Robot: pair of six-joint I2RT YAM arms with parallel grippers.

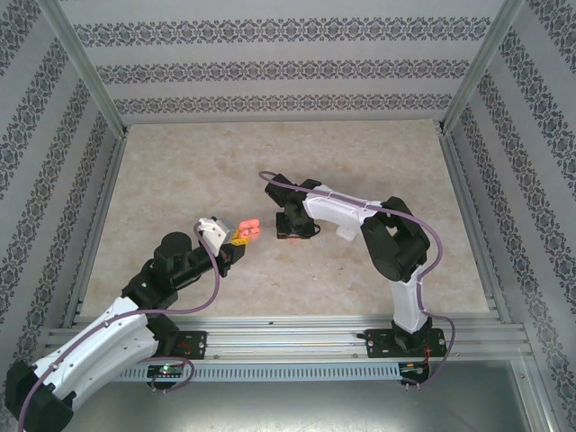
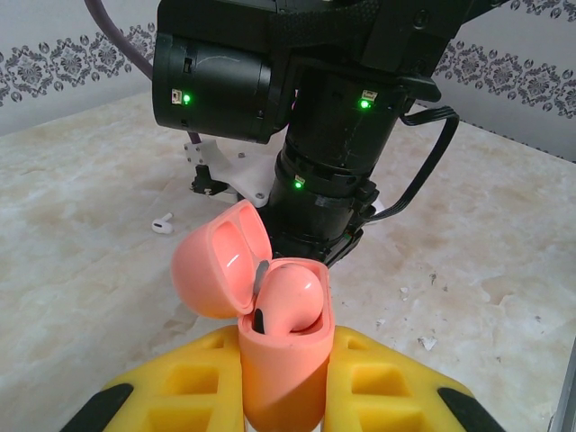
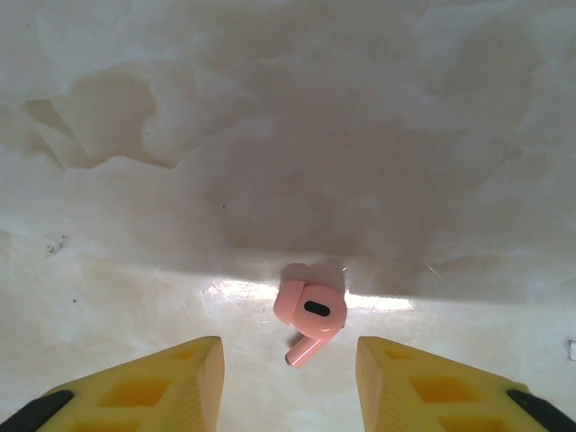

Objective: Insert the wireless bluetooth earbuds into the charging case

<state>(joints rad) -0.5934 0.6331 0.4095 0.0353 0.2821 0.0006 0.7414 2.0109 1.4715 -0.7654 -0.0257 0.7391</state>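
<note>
A pale marble-patterned table [image 1: 180, 171] lies inside walls [image 1: 288, 67] papered in bands of dark ornament, with a metal rail [image 1: 288, 340] along the near edge.

One coral earbud [image 2: 292, 292] sits in the open coral charging case [image 2: 279, 378], its rounded body above the rim and its stem down inside. The lid [image 2: 220, 261] is hinged back to the left of the case. The left gripper [image 2: 286, 351] is clamped tight on the case's lower body, one yellow finger [image 2: 180, 378] pressed against each side, holding it upright above the table.

Just beyond the case stands the right arm's black wrist [image 2: 333, 135], green lights lit. From above, the right gripper [image 1: 292, 232] is close to the right of the case [image 1: 249, 229], pointing down at the table. Its jaws stand apart with nothing in them. In its own camera a second coral earbud [image 3: 312, 315] lies flat on the marble just ahead of the gap between the yellow fingers [image 3: 180, 378], touching neither.

Left of the case and farther back, a white earbud [image 2: 162, 225] lies on the table.
</note>
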